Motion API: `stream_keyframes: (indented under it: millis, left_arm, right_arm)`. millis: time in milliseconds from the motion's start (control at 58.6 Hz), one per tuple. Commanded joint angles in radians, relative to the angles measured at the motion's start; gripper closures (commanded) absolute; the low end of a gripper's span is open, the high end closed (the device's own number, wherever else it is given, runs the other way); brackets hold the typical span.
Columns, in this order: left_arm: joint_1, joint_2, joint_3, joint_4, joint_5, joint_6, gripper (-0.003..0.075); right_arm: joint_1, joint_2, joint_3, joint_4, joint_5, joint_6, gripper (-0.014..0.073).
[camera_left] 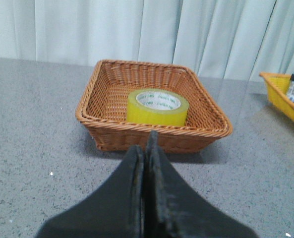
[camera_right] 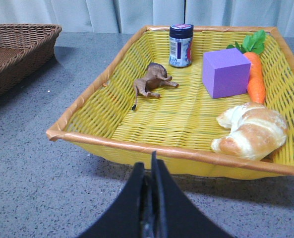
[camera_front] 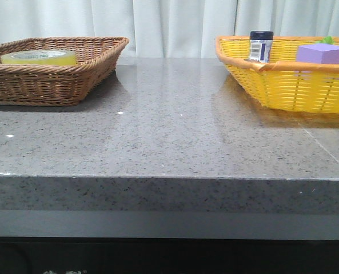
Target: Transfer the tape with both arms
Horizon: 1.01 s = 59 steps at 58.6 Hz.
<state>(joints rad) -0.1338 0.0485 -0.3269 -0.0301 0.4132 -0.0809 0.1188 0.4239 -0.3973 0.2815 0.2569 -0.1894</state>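
Observation:
The yellow tape roll [camera_front: 39, 56] lies flat in the brown wicker basket [camera_front: 89, 68] at the table's far left; it also shows in the left wrist view [camera_left: 157, 107], white core up, inside the basket [camera_left: 206, 126]. My left gripper [camera_left: 147, 144] is shut and empty, over the table short of the basket's near rim. My right gripper [camera_right: 148, 163] is shut and empty, just short of the yellow basket's [camera_right: 151, 151] near rim. Neither arm shows in the front view.
The yellow basket [camera_front: 283, 85] at the far right holds a dark-capped jar [camera_right: 181, 45], a purple block [camera_right: 226, 72], a toy carrot [camera_right: 256, 74], a croissant [camera_right: 251, 131] and a small brown animal figure [camera_right: 150, 83]. A white curtain hangs behind the grey stone table [camera_front: 169, 137].

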Motion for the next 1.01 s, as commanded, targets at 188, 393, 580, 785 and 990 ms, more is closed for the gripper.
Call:
stream_keyframes:
  millis: [188, 393, 580, 785, 990]
  left_arm:
    - [-0.003, 0.007, -0.026, -0.001, -0.076, -0.006, 0.0740]
    - [-0.003, 0.007, -0.026, 0.007, -0.078, -0.006, 0.0740]
    - [0.038, -0.024, 0.050, 0.012, -0.098, -0.006, 0.0740]
    - [0.100, -0.075, 0.207, 0.030, -0.114, -0.006, 0.0740]
    - [0.098, -0.075, 0.327, 0.030, -0.234, -0.006, 0.0740]
  right_arm:
    - [-0.005, 0.003, -0.027, 0.007, -0.085, -0.006, 0.0663]
    - [-0.005, 0.003, -0.027, 0.007, -0.085, -0.006, 0.0663]
    - [-0.005, 0.003, -0.027, 0.007, -0.085, -0.006, 0.0663]
    - [-0.005, 0.003, -0.027, 0.007, -0.085, -0.006, 0.0663]
    - [-0.005, 0.003, -0.027, 0.007, -0.084, -0.006, 0.0663]
